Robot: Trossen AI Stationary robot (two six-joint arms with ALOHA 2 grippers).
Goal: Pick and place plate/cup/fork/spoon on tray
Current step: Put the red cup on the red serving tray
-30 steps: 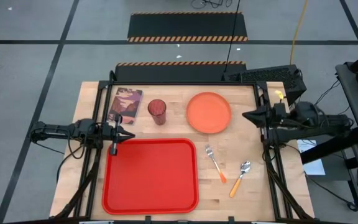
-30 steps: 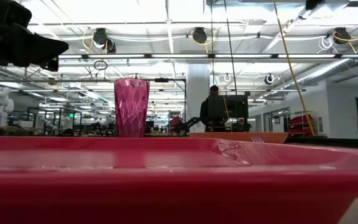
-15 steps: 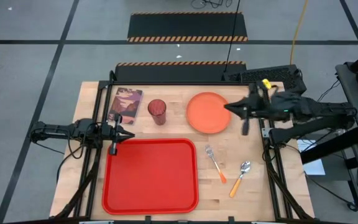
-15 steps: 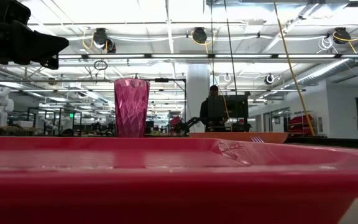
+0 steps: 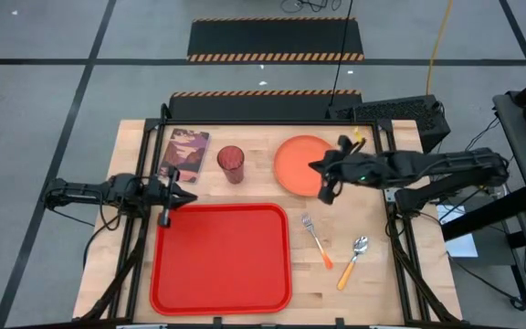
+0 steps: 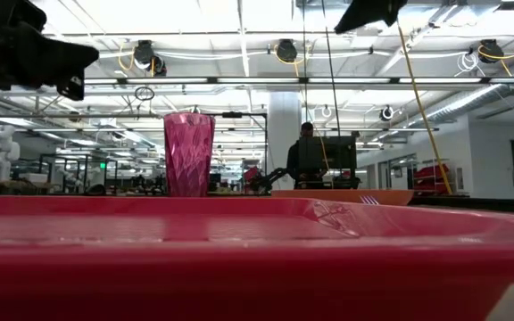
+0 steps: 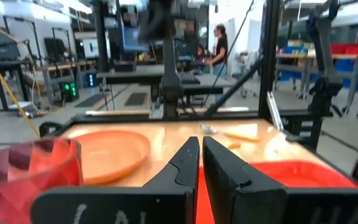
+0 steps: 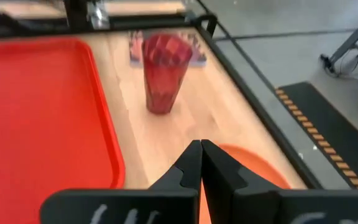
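The right tool (image 5: 321, 181), fingers together, hovers over the round flat orange plate (image 5: 301, 165). The left tool (image 5: 177, 196), also closed, waits beside the red rectangular plastic tray (image 5: 220, 258)

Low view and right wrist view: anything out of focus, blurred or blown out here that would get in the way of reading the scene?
Low view: the tray rim fills the near foreground as a soft red band; ceiling lights are blown out white; the cup stays readable. Right wrist view: the cup and the book behind it look smeared, while the right gripper looks sharper, over the plate.
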